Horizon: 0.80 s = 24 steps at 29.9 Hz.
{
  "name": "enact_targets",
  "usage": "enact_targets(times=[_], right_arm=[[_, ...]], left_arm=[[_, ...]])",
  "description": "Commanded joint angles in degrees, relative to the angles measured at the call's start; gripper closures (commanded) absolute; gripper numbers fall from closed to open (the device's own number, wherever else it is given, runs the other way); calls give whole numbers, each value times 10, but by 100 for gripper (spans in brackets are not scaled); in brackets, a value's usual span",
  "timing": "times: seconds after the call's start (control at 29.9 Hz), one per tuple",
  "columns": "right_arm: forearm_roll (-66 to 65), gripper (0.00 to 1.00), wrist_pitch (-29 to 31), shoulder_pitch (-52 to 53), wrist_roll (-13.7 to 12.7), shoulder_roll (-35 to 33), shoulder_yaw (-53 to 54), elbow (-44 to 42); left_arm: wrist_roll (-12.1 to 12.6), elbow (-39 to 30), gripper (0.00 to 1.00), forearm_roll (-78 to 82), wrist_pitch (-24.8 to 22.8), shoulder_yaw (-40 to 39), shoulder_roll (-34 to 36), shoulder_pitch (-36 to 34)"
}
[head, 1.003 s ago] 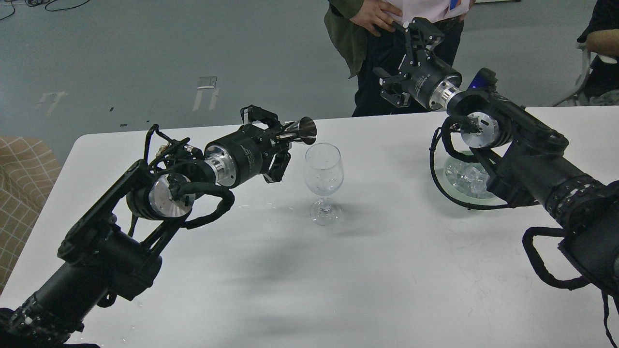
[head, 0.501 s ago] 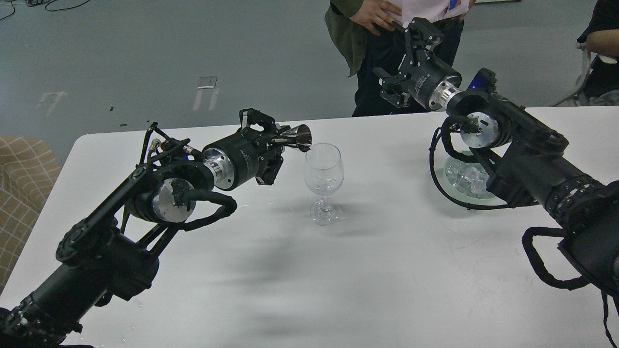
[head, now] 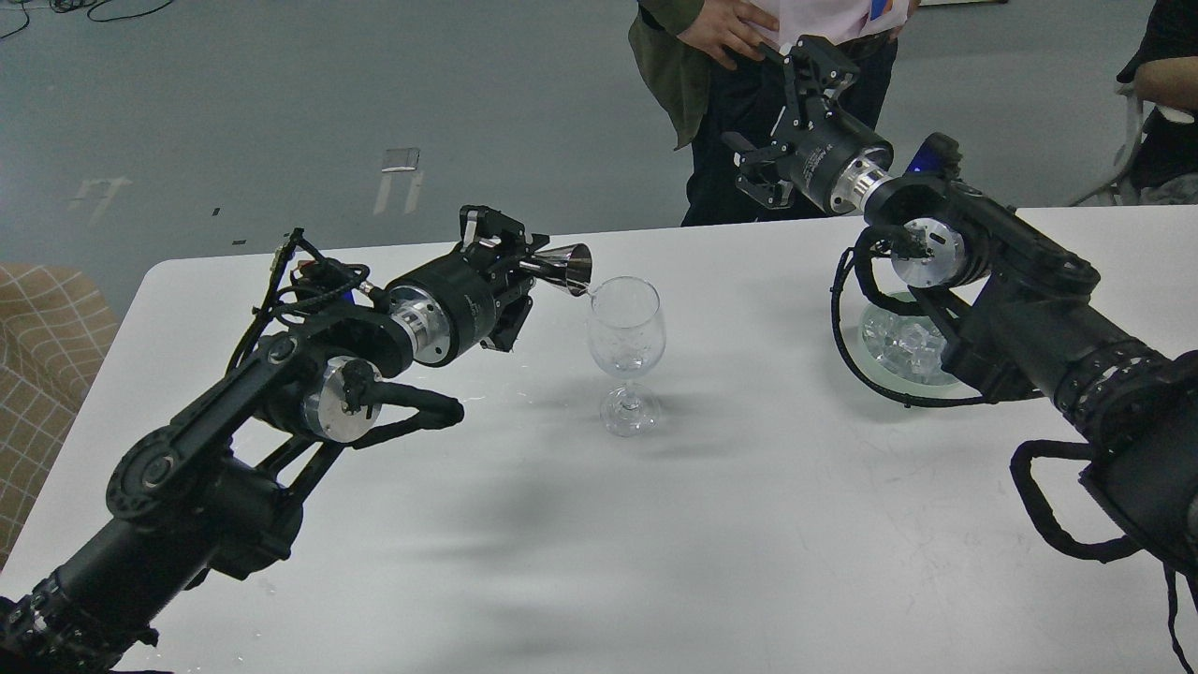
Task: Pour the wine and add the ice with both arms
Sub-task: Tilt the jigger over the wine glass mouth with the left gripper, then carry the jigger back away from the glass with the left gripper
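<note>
The left hand (head: 524,267) grips a small metal measuring cup (head: 566,265), tipped with its mouth at the rim of the wine glass (head: 626,328) just beside it — the pour looks under way. The right hand (head: 781,122) hangs open and empty, high above the worktop (head: 655,524). The ice (head: 903,344) sits untouched in its dish (head: 875,360), below that arm — still to be added.

Two black arms, each with one gripper: left gripper (head: 524,262), right gripper (head: 781,122). One metal cone cup (head: 566,267). One wine glass (head: 625,351). One glass dish (head: 900,348) holding several ice cubes (head: 908,344), exact count unclear. One white table (head: 730,524). Two people partly visible.
</note>
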Motion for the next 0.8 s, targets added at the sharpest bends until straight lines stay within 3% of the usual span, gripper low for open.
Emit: enact_targets(times=[0.0, 0.77], right_arm=[[0, 0, 0, 0, 0, 0, 0, -1], [0, 0, 0, 0, 0, 1, 0, 0]], left_arm=[[0, -4, 100, 6, 0, 0, 2, -1], [0, -53, 100, 84, 1, 34, 30, -37]])
